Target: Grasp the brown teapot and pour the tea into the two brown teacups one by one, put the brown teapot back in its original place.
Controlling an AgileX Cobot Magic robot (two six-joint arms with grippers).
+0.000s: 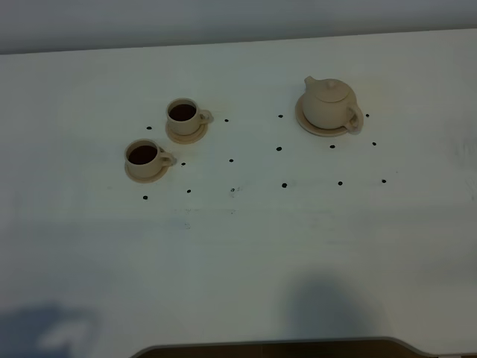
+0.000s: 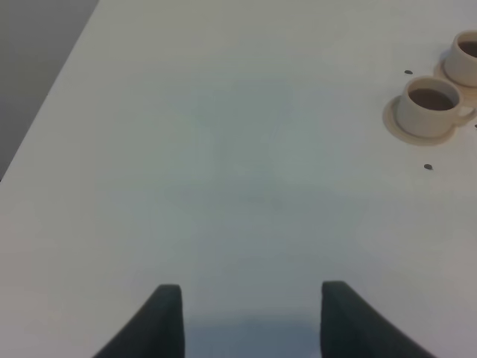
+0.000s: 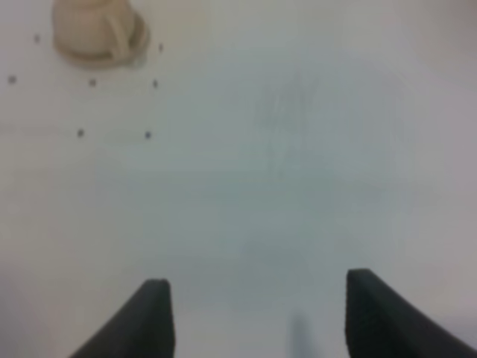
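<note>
Near edge of the white table (image 1: 238, 268): a dark curved strip is seen at the very front, w/ two soft grey shadows cast on the matte top just behind it. No arm is seen in the exterior high view.

Left gripper (image 2: 252, 321): two dark, matte fingers are held wide apart above bare tabletop; nothing is between them. Right gripper (image 3: 253, 317): likewise spread wide, empty, over bare surface; view is blurred.

Mid-table, small black dots (image 1: 231, 160) are scattered in loose rows.

Left of centre, the two brown teacups are set close together, each on its own round tan saucer: nearer cup (image 1: 143, 156) & farther cup (image 1: 183, 114), both smooth beige-tan ceramic w/ small side handles, both filled w/ dark liquid. In the left wrist view the nearer cup (image 2: 428, 107) is seen whole; the other is cut by the frame.

Toward the far right, the brown teapot (image 1: 329, 103) is seated upright on the wide flat tan disc (image 1: 305, 122): squat, rounded, knobbed lid on, short spout toward far left, loop handle toward right edge. Well apart from both grippers.

Beyond the far edge, a plain grey-white wall (image 1: 223, 22) is seen.
</note>
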